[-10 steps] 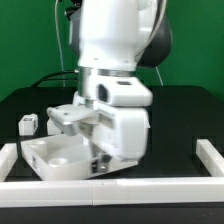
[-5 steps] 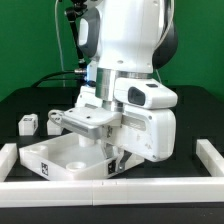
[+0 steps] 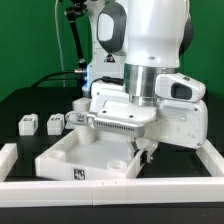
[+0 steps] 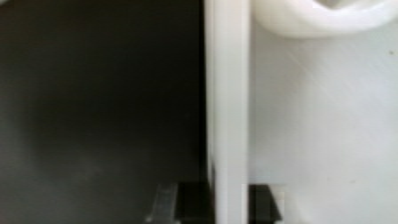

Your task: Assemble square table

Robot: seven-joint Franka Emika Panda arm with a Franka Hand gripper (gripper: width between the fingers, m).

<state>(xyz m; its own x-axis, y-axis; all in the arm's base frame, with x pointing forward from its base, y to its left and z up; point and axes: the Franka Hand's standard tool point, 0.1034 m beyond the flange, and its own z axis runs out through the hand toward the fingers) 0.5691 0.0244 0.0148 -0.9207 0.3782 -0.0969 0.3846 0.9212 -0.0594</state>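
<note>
The white square table slab lies on the black table with its raised rim up and a tag on its front wall. My gripper is shut on the slab's rim at the exterior view's right side. In the wrist view the rim runs straight between my two dark fingers, with my gripper closed on it, and a rounded corner recess shows beyond. Two small white block legs stand at the exterior view's left. Another white leg lies behind them, partly hidden by the arm.
Long white border rails run along the front, the exterior view's left and right. The arm's large white body hides the table's middle and back right. Cables hang at the back.
The arm has swung toward the exterior view's right with the slab in its grip. The slab has slid and turned that way, and the second small leg has come into fuller sight.
</note>
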